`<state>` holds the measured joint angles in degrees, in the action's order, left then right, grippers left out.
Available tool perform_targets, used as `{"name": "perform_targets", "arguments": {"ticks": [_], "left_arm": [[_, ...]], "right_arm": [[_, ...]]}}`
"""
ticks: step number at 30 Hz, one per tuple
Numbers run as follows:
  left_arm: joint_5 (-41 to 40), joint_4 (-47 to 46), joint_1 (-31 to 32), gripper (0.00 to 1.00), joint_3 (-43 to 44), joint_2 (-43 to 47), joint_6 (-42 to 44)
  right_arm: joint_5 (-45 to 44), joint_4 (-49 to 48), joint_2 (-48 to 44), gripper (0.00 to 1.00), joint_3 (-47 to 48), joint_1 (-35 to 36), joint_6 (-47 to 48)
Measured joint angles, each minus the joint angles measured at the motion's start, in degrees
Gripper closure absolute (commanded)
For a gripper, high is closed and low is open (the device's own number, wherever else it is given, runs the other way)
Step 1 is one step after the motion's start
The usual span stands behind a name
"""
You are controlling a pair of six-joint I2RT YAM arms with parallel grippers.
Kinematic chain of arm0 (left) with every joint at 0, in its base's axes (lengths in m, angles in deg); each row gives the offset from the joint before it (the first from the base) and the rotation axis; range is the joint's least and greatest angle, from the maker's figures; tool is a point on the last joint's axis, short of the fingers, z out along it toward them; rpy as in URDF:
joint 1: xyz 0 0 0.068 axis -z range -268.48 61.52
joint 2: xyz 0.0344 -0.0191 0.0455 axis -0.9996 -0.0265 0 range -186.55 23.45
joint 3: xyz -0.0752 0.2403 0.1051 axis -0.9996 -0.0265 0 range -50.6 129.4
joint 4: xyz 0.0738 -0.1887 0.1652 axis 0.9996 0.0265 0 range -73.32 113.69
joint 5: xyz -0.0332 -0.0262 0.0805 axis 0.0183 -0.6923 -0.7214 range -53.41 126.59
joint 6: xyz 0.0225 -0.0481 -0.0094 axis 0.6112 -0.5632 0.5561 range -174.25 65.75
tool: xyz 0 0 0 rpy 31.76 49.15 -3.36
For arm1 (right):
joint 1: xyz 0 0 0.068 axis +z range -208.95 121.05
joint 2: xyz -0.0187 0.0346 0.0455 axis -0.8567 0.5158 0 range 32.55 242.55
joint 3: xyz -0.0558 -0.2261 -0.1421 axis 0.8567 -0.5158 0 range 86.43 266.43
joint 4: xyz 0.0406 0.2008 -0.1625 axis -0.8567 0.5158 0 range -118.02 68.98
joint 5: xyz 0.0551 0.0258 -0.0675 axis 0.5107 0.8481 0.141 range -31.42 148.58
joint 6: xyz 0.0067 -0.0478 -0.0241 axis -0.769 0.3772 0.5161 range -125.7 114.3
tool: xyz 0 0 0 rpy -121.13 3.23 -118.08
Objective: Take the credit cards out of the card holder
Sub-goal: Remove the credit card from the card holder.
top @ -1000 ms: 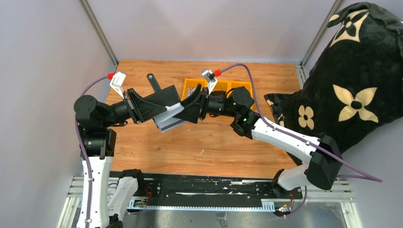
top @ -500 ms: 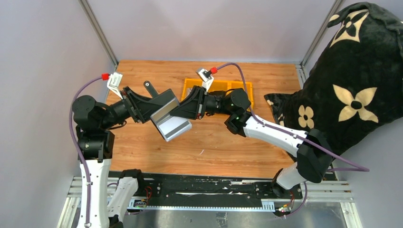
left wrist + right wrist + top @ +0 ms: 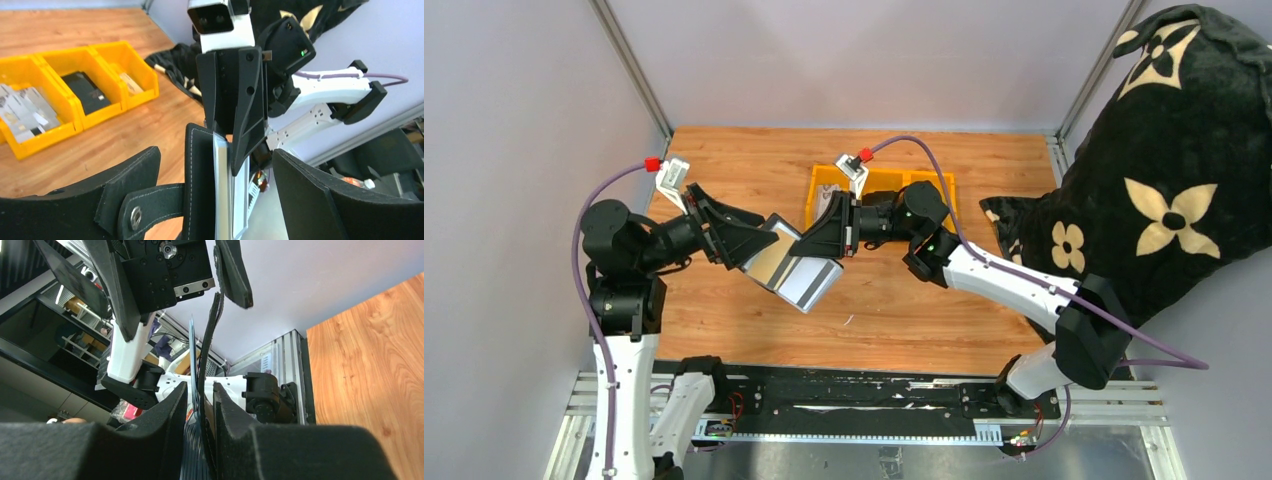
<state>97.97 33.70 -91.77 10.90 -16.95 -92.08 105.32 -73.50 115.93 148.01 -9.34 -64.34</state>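
Here, right gripper (image 3: 200, 395) clamped floppy card holder (image 3: 199, 175); left gripper (image 3: 759, 245) gaped; stiff, slick credit cards (image 3: 235, 200) probably needed edge pinching.

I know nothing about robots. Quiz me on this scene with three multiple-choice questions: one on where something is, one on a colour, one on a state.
1. Where is the small black fold-over card holder with a grey inside? A) flat on the wood B) in mid-air between both grippers C) in a bin
2. What colour are the plastic bins? A) yellow B) blue C) red
3. How is the left gripper? A) clamped shut B) open wide C) hidden
Answers: 1 B, the right gripper pinches its edge aloft; 2 A, plain in the left wrist view; 3 B, its fingers stand spread.
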Motion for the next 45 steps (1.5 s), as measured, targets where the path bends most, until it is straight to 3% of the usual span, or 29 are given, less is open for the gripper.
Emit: {"name": "perform_targets", "arguments": {"ticks": [5, 9, 13, 20, 23, 28, 32, 40, 45], "left_arm": [[2.32, 10.95, 0.0, 0.2, 0.46, 0.13, 10.1], [3.61, 21.16, 0.0, 0.3, 2.71, 0.42, 20.87], [5.92, 26.8, 0.0, 0.51, 2.29, 0.55, 26.8], [6.95, 30.05, 0.0, 0.9, 0.37, 0.0, 30.8], [7.69, 30.93, 0.09, 1.0, 0.72, -0.83, 31.04], [7.89, 32.59, 0.22, 1.0, 1.64, -2.84, 31.23], [7.52, 33.0, 0.24, 1.0, 2.14, -3.93, 31.01], [6.64, 33.22, 0.26, 1.0, 3.28, -5.29, 28.94], [6.73, 30.97, 0.26, 1.0, 3.54, -5.38, 23.78]], "right_arm": [[1.99, 7.13, 0.0, 1.0, 2.34, -0.37, 4.2], [3.96, 16.61, -0.02, 1.0, 7.15, -0.48, 10.69], [5.7, 26.38, -0.02, 1.0, 13.09, -0.5, 17.68], [8.66, 33.64, 0.07, 1.0, 17.77, -0.52, 23.61], [9.01, 34.38, 0.44, 0.88, 17.77, -0.7, 24.81], [10.67, 34.99, 1.7, 0.59, 17.62, -1.77, 26.51], [12.68, 35.21, 1.68, 0.46, 16.5, -1.77, 28.11], [16.63, 35.87, 1.64, 0.45, 13.14, -1.75, 30.29], [16.68, 35.6, 0.9, 0.64, 10.43, -1.75, 31.21]]}}
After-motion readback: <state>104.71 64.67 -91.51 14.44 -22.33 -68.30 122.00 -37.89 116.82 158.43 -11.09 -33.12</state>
